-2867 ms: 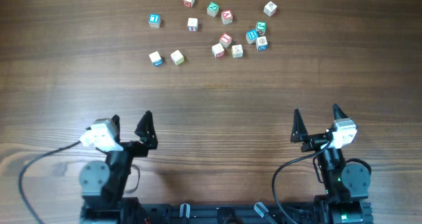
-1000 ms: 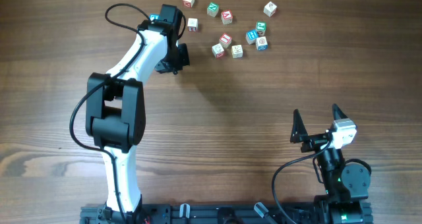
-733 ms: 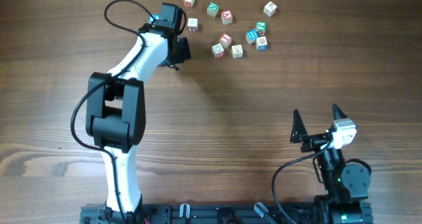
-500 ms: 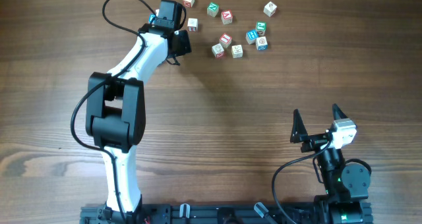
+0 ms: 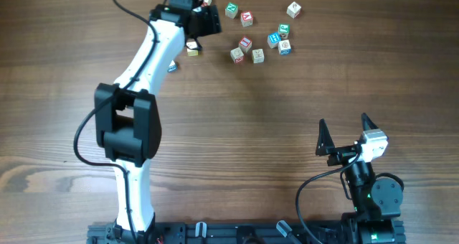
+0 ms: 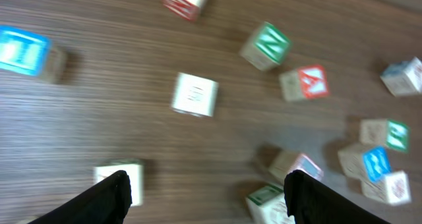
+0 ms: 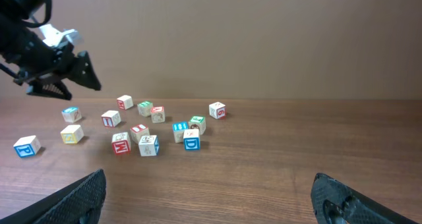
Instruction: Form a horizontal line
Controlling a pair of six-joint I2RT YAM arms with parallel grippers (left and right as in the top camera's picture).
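Several small letter cubes lie loose at the far side of the table; no straight row of touching cubes shows. My left gripper (image 5: 209, 19) is open and empty, well above the left of the cluster. In the left wrist view its gripper (image 6: 211, 201) has a white cube (image 6: 195, 94) ahead of it. A pale cube (image 6: 122, 176) is by its left finger and a green-edged cube (image 6: 267, 201) by its right. A yellowish cube (image 5: 192, 49) and a blue cube (image 5: 172, 66) lie beside the arm. My right gripper (image 5: 345, 133) is open and empty at the near right.
To the right are more cubes: green (image 5: 231, 10), red (image 5: 247, 18), red (image 5: 245, 43), teal (image 5: 273, 39), blue (image 5: 285, 47) and a lone one (image 5: 293, 10). The right wrist view shows the cluster (image 7: 146, 145) far ahead and the left gripper (image 7: 59, 69) above it.
My left arm has reached out from its rest pose and moved from the two left cubes farther back and right. The yellowish cube now lies uncovered. The right arm has not moved.
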